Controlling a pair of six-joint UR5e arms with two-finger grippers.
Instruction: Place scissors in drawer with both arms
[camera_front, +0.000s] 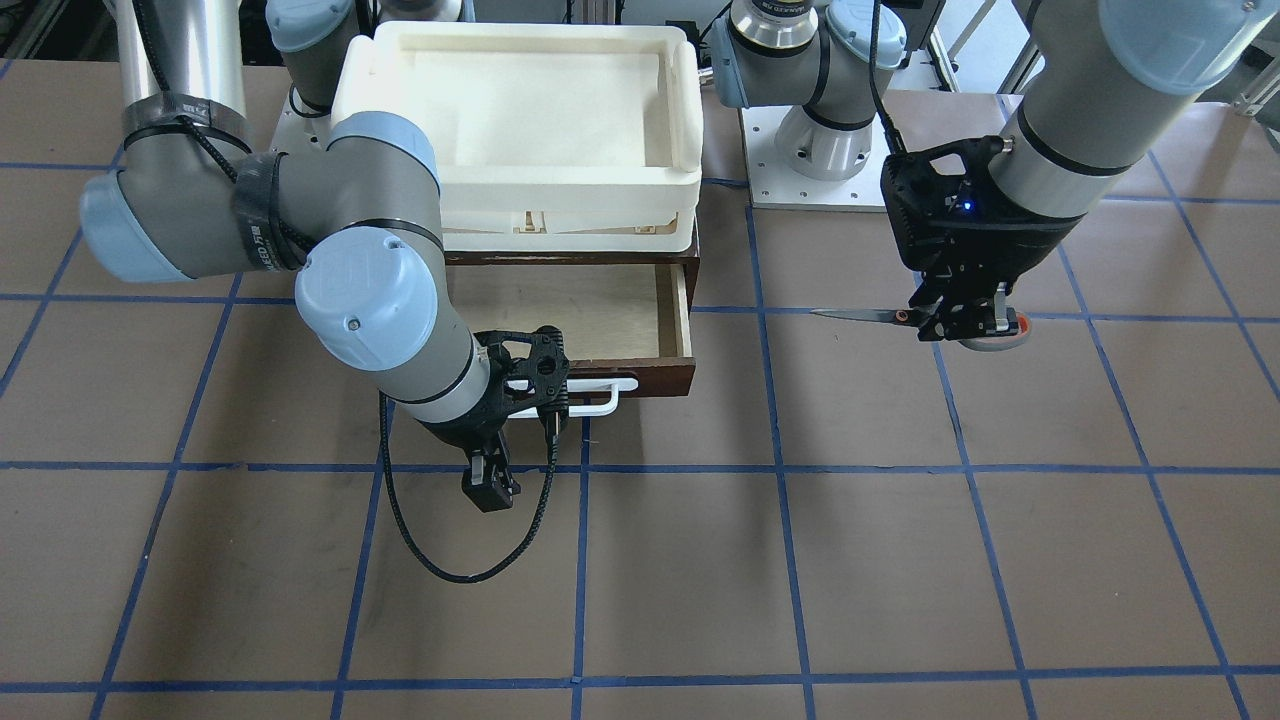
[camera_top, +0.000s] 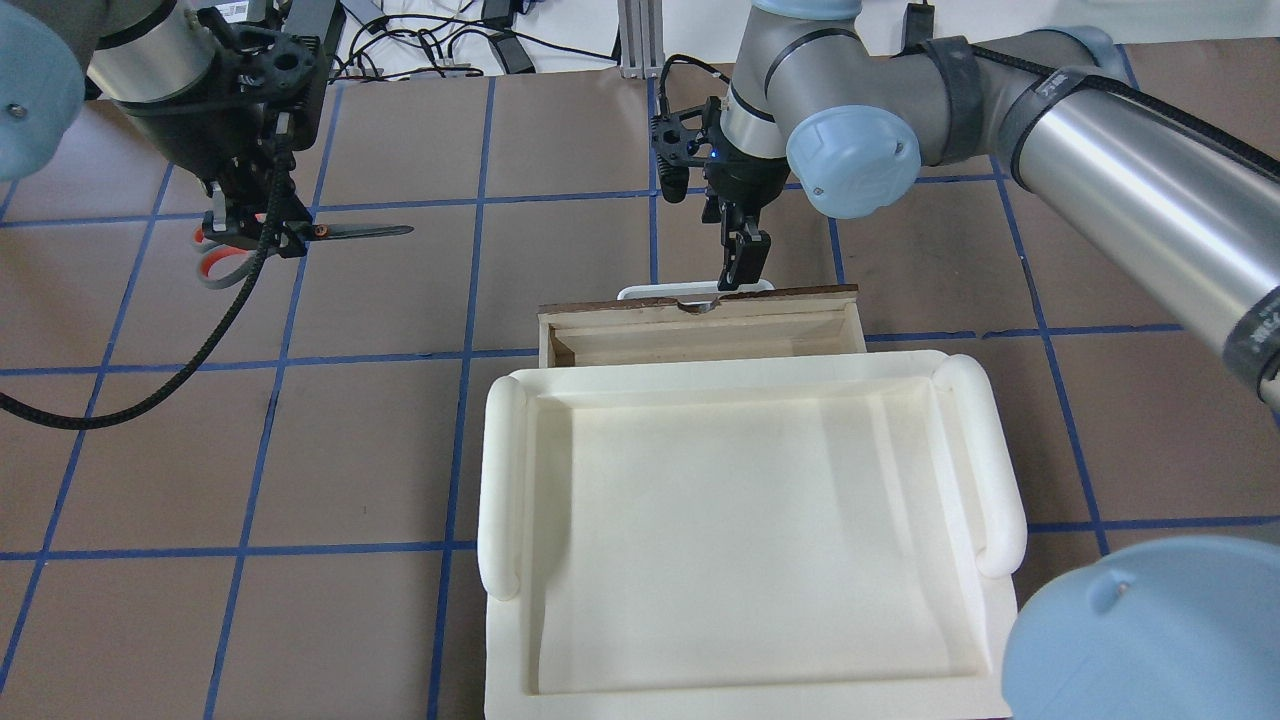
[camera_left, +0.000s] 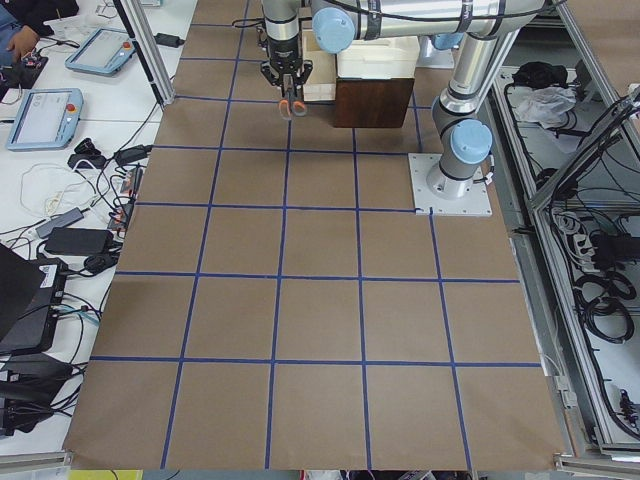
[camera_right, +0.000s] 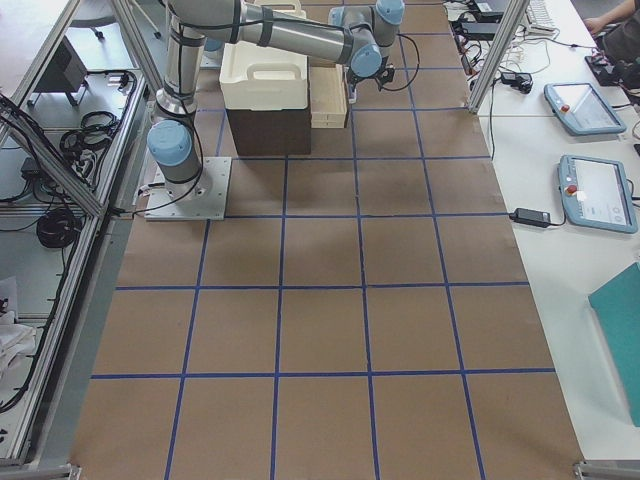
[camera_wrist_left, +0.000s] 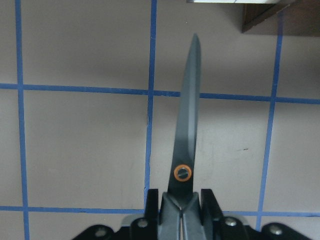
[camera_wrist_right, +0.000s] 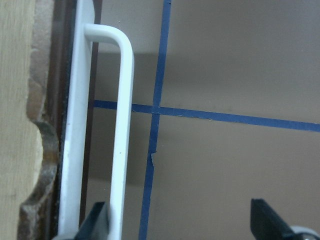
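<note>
Scissors (camera_front: 868, 315): clamped just behind the orange pivot ring by left hand (camera_front: 960, 325), right of centre in the front-facing view, upper left in the overhead. Blades together, tip aimed toward drawer (camera_front: 684, 310) yet well apart from it. Grey loops with orange-red lining poking out past the hand on the side away from the blades, partly masked by it. Loops cut off altogether below the bottom edge of the left wrist view, only blade and pivot showing there. Lifted off counter (camera_front: 900, 560).

Drawer: pulled out, centre of the front-facing view, pale plywood floor in sight. Left side wall hidden behind right arm (camera_front: 370, 300); rear portion tucked beneath cream-white tray (camera_front: 690, 110). In the overhead, only a narrow strip of interior seen past the tray rim.

White bar handle (camera_front: 625, 381): on the drawer front, left end hidden behind right arm in the front-facing view.

Before the drawer front, right hand (camera_front: 490, 488): apart, clamped on nothing, just below the handle in frame. In the right wrist view, two fingers (camera_wrist_right: 97, 225) at the bottom corners, bases cut off by the frame edge, bar close beside the left one; contact not discernible.

Side views: both hands and scissors tiny near the top edge, detail unreadable.
</note>
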